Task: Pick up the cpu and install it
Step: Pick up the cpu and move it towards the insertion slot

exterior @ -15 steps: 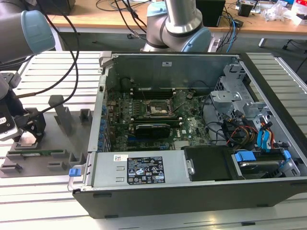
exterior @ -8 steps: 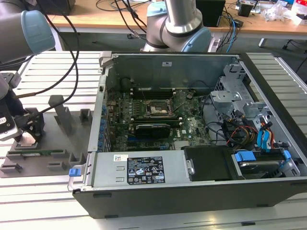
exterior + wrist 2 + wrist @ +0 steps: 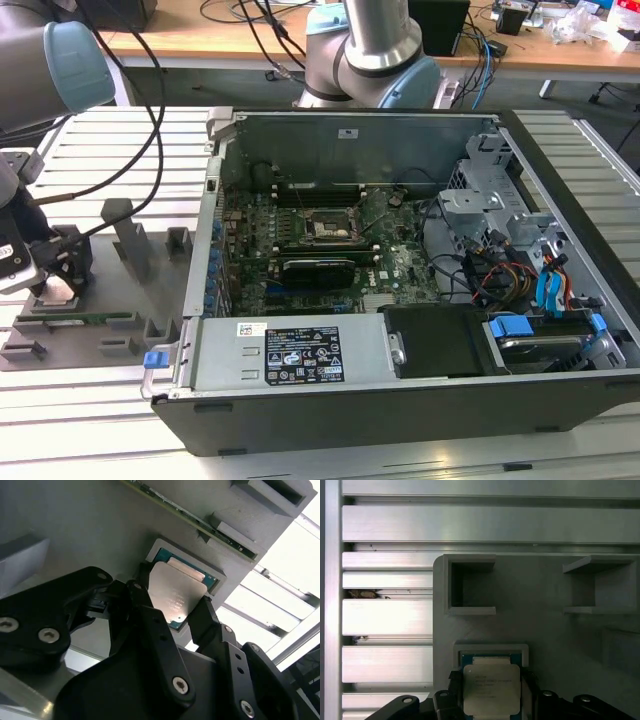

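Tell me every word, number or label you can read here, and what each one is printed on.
Nothing can be read for certain.
Small flat square cpu with a silvery-grey metal top plate: faint lines of print, too small to read.
Black-and-white rectangular label on the grey metal cover in the black computer case: too small.
Small white sticker beside that label: blurred.
White sticker on the case's inner wall: blurred.

Silvery-grey cpu point(image 3: 177, 597) edged in green, matt grey tray point(image 3: 545, 630), black tool point(image 3: 170, 602).
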{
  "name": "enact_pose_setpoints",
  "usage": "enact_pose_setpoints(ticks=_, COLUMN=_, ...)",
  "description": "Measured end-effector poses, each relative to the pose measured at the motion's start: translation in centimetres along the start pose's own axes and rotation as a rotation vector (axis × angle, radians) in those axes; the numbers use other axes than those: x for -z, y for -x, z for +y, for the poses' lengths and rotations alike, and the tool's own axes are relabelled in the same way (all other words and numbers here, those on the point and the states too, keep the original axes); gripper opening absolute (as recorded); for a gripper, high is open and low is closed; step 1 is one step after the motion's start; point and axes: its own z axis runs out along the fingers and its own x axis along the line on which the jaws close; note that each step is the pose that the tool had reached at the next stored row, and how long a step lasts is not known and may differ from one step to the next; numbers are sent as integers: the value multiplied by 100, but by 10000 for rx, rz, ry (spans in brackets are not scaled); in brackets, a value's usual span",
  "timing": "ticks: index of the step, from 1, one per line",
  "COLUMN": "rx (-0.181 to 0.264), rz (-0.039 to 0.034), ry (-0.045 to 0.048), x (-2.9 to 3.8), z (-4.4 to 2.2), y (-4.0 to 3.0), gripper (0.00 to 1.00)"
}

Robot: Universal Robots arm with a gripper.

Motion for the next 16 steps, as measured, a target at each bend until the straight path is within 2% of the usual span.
enact_pose_setpoints(ticks=4, rx=0, rz=0, ry=0, x=53, z=1, y=1, gripper=55)
enact_pose_setpoints(ticks=8, rx=0, rz=0, ry=0, x=174, z=4, y=4, gripper=55)
enact_pose_setpoints(ticks=14, rx=0, rz=0, ry=0, x=277, z=5, y=6, gripper=55)
enact_pose_setpoints(ticks=16, rx=0, rz=1, ry=0, x=352, z=6, y=7, gripper=55)
